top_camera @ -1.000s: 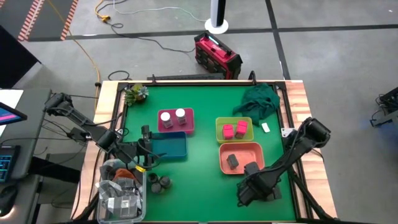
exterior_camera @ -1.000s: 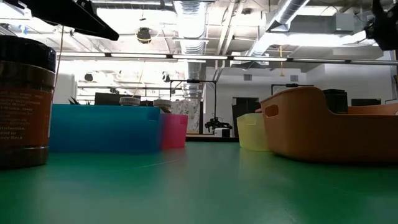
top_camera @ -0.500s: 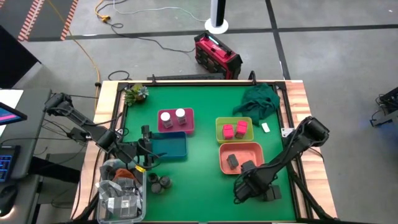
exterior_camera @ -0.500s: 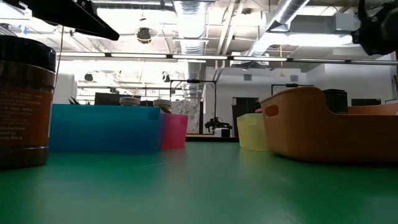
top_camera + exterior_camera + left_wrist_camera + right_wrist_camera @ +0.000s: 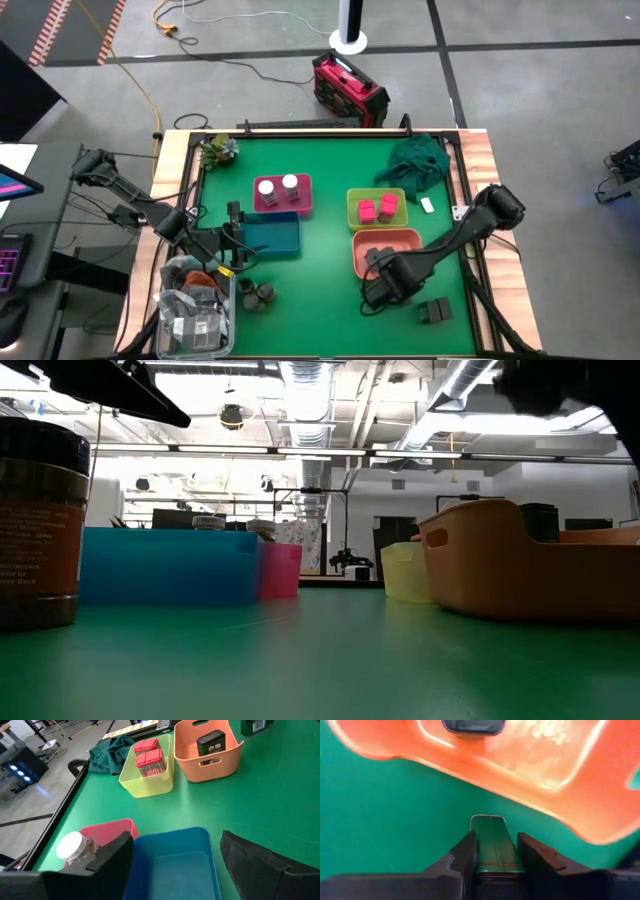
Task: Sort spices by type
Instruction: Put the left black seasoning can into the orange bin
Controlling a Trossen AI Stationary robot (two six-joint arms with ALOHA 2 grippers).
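right gripper jaws pinch a flat rectangular tin beside the glossy salmon tray.

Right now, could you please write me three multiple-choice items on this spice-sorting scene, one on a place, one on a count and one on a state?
1. Where do the two pink boxes lie?
A. in the yellow-green tray
B. in the blue tray
C. on the bare green mat

2. How many white-capped jars stand in the pink tray?
A. one
B. two
C. four

3. What is the state of the right end effector?
A. open and empty
B. shut on a dark grey box
C. shut on a white-capped jar

Answers: 1 A, the high view shows both pink boxes inside the yellow-green tray. 2 B, two white caps show side by side there. 3 B, the right wrist view shows the box clamped between the fingers, near the salmon tray.
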